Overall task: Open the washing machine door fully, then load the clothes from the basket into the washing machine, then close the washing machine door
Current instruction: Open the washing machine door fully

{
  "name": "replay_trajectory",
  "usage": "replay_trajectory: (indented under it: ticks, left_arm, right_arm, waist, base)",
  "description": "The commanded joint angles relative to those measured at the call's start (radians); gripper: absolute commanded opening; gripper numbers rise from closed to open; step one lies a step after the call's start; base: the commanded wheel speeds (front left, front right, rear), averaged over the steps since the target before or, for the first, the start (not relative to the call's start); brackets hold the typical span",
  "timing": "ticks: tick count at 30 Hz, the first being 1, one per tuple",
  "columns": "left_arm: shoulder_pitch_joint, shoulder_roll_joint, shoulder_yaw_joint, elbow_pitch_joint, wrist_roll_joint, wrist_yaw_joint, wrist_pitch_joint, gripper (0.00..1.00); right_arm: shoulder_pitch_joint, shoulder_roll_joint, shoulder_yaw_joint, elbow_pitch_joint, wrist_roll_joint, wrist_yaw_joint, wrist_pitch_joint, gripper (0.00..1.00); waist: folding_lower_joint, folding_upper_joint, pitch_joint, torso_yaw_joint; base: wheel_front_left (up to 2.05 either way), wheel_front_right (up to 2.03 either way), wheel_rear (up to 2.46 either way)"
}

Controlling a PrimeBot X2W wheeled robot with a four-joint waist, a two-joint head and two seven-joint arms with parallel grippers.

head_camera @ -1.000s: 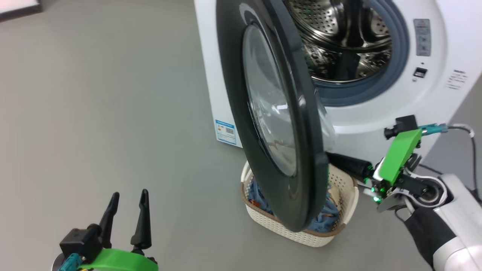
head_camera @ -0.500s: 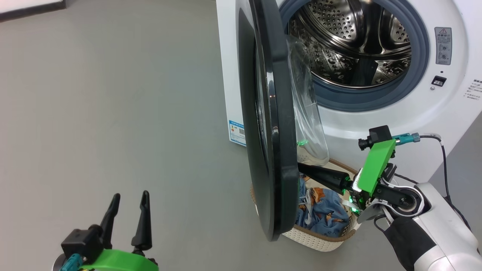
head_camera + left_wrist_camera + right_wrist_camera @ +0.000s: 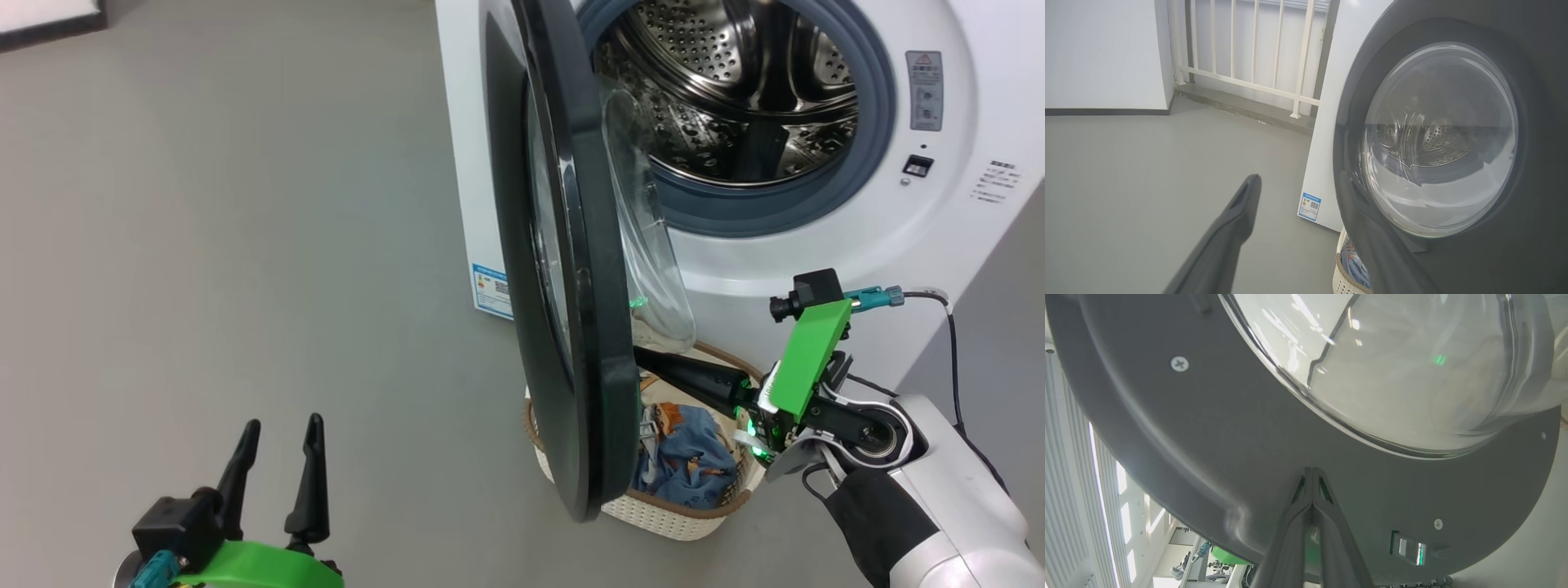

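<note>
Right gripper (image 3: 1312, 473), tips pinched together, presses the washing machine door (image 3: 1208, 437) on its inner ring to swing it open; left gripper (image 3: 277, 425) waits spread wide, lower left.

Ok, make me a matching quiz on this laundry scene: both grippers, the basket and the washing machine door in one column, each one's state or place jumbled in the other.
Column 1
1. left gripper
2. right gripper
3. basket
4. washing machine door

Column 2
A. on the floor under the door, clothes inside
B. open, holding nothing
C. partly open, steel drum showing behind it
D. shut, tips at the door's inner side

Pairs: 1-B, 2-D, 3-A, 4-C
</note>
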Motion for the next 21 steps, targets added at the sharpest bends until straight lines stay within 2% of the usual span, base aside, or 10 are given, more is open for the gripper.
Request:
replay_trajectory:
  ticks: [1,5,6,7,12,21]
  left_arm:
    - [-0.013,0.016,0.033,-0.020,0.001,-0.002,-0.006,1.00]
    - [-0.012,0.016,0.034,-0.022,0.004,-0.002,-0.006,1.00]
    - [-0.012,0.016,0.034,-0.023,0.005,-0.002,-0.006,1.00]
    - [-0.012,0.016,0.033,-0.023,0.006,-0.002,-0.006,1.00]
    - [-0.013,0.016,0.029,-0.025,0.007,-0.002,-0.006,1.00]
    - [-0.008,0.016,0.027,-0.042,-0.017,-0.003,-0.006,1.00]
  right_arm:
    - [-0.006,0.003,0.003,-0.034,0.003,0.002,-0.005,0.15]
    - [-0.005,0.000,-0.010,-0.052,0.001,0.002,-0.019,0.44]
    - [-0.003,0.000,-0.013,-0.058,0.000,0.002,-0.023,0.94]
    - [-0.001,-0.002,-0.014,-0.066,-0.003,0.002,-0.026,1.00]
    - [0.014,-0.011,-0.019,-0.107,-0.029,0.002,-0.057,1.00]
    - [0.092,-0.033,-0.018,-0.283,-0.138,0.002,-0.219,1.00]
  waist:
    - [-0.0001,0.0000,-0.003,-0.020]
    - [-0.0001,0.0000,-0.005,-0.052]
    - [-0.0001,0.0000,-0.005,-0.061]
    - [-0.0001,0.0000,-0.005,-0.071]
    - [-0.0001,0.0000,-0.005,-0.111]
    - [-0.0001,0.0000,-0.001,-0.212]
  base:
    - [0.00,0.00,0.00]
    - [0.00,0.00,0.00]
    - [0.00,0.00,0.00]
    - [0.00,0.00,0.00]
    - [0.00,0.00,0.00]
    - [0.00,0.00,0.00]
